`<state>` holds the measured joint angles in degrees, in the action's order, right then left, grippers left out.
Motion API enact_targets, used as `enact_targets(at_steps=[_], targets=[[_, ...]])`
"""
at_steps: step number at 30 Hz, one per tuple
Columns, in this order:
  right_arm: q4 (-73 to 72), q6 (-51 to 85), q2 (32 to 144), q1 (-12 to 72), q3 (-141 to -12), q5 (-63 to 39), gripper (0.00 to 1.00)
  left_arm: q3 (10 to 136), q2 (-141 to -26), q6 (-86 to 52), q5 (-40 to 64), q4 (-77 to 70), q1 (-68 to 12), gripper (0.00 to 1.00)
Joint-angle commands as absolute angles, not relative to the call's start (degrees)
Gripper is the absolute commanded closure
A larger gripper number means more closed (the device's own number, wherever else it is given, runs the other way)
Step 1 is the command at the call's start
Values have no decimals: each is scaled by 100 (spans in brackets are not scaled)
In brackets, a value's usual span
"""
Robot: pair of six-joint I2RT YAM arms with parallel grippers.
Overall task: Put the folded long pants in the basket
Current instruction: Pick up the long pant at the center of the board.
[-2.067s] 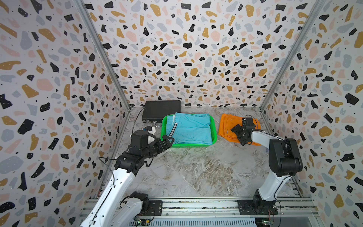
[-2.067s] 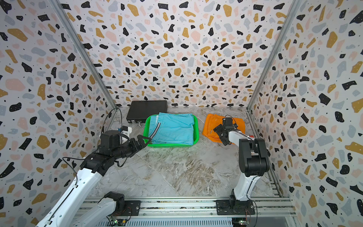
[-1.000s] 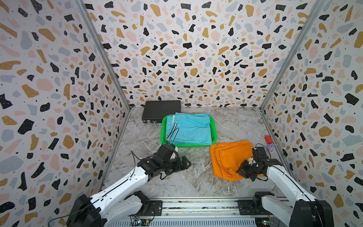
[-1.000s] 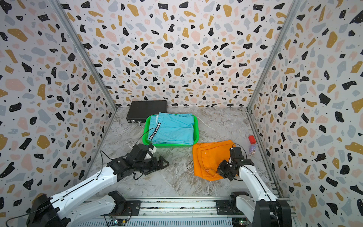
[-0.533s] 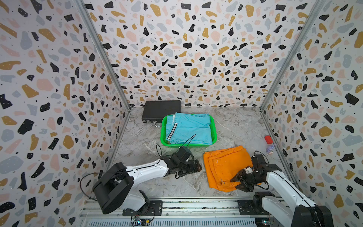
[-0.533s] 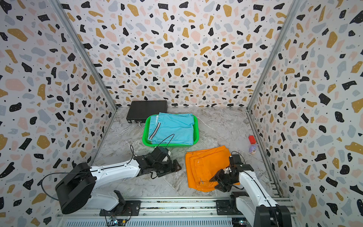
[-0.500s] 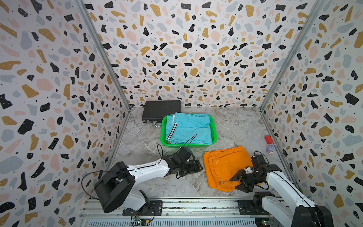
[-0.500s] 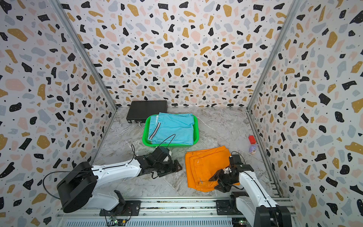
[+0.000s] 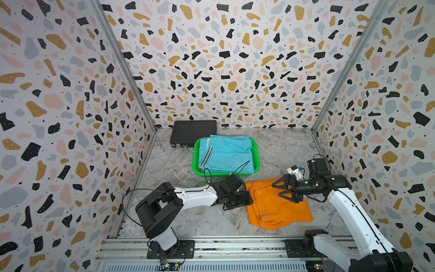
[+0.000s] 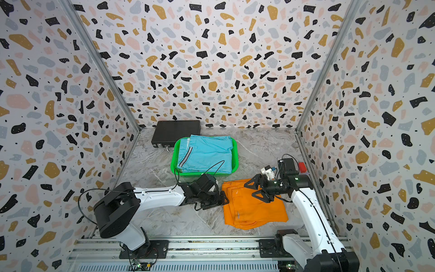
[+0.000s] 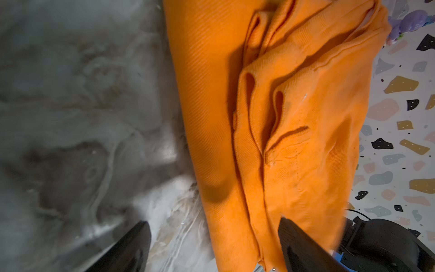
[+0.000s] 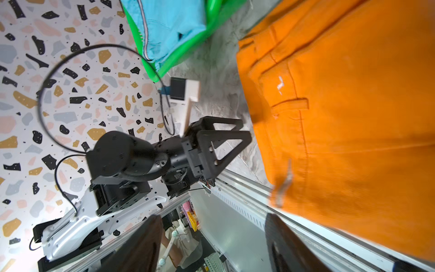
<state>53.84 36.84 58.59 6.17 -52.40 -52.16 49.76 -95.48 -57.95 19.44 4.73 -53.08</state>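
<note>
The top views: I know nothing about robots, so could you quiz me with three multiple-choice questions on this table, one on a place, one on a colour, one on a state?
1. Where do the plain orange folded cloth pants lie?
A) inside the bright green rectangular plastic mesh basket
B) on the grey marbled tabletop, in front of that basket
C) lifted clear in the air

2. What colour are the folded striped cloth pants on top in the basket?
A) lilac
B) tan
C) turquoise

3. How do the right gripper's jaws stand?
A) open, holding nothing
B) clamped on the orange pants
C) shut on the basket's rim

Answers:
1 B: in both top views the orange cloth lies flat outside the green rim.
2 C: turquoise cloth covers the basket's top.
3 A: its black fingers are spread with nothing between them.
</note>
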Motion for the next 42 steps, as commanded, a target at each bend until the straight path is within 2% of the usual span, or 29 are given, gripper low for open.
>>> enact_targets(at_steps=[1,7,10,13,15,17,23,25,28,34,42], targets=[[5767,3301,5898,695,-5590,-5362,26,5272,-9851,-5812,2082,369,-5355,13],[5775,3219,5827,697,-5581,-5132,26,5685,-10383,-5809,2263,369,-5438,17],[5801,3070,5827,687,-5640,-4905,26,5880,-10644,-5800,2396,377,-5469,30],[5793,2959,5886,622,-5677,-4728,25,5987,-10817,-5805,2493,370,-5476,56],[5798,2890,5965,577,-5686,-4604,26,5965,-10809,-5815,2492,403,-5478,82],[5801,2780,6038,515,-5687,-4452,26,5926,-10694,-5740,2389,575,-5468,100],[6022,2210,6294,424,-5748,-3561,26,6093,-9913,-4639,1785,2335,-5347,100],[6176,2020,6424,429,-5765,-3197,24,6056,-9576,-4143,1942,2649,-5208,100],[6355,1845,6634,429,-5718,-2881,16,6140,-9086,-3493,1900,3511,-4972,100],[5978,2094,6978,584,-5347,-2849,8,6286,-8743,-2764,2116,4558,-4563,100],[4725,2909,7726,1081,-4256,-2997,8,6321,-8637,-2654,2109,4885,-4394,100]])
